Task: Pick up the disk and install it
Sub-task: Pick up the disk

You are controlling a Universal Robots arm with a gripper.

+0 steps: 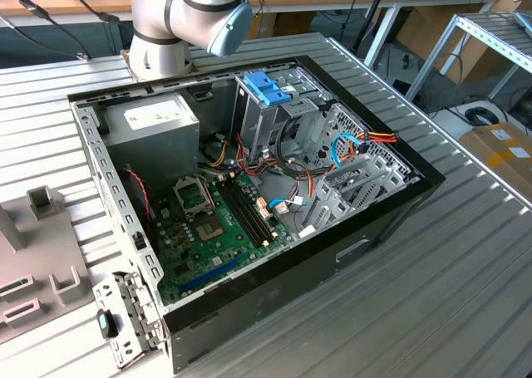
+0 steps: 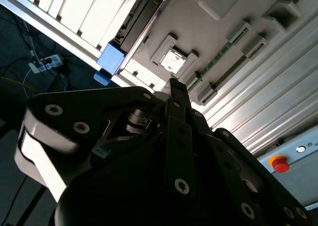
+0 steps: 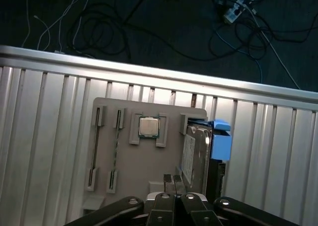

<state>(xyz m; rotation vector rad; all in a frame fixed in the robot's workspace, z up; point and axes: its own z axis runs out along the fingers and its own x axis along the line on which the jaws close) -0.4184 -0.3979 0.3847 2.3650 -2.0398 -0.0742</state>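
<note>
Nearest to me, my gripper (image 3: pixel 173 180) was clenched with its black fingertips pressed together and nothing between them, hanging above the grey fixture plate (image 3: pixel 149 171).

Just past the fingertips and a little to one side stood the disk (image 3: pixel 198 154), on its long edge in a slot of that plate. Its silver metal face and white label were turned towards the plate's middle, with its blue carrier frame (image 3: pixel 220 141) on the outer side. I was not touching it.

I judged it dense and rigid, heavy for its size and easily hurt by a knock. The bare metal looked smooth and likely slippery. The plastic frame would probably flex, so the two flat faces near the middle seemed the surest place to take hold, not the blue tab.

Further along the matt, moulded plate, a square processor chip (image 3: pixel 148 127) with a dull metal lid sat in its own bracket. Thin memory sticks (image 3: pixel 117 145) lay in narrow grooves.

Beyond lay the ribbed aluminium table (image 3: pixel 44 136) and, past its edge, loose cables (image 3: pixel 99 27) on a dark floor.

In the exterior view the open computer case (image 1: pixel 249 187) rested on the same table, its steel drive cage topped by a blue plastic handle (image 1: pixel 264 87).
</note>
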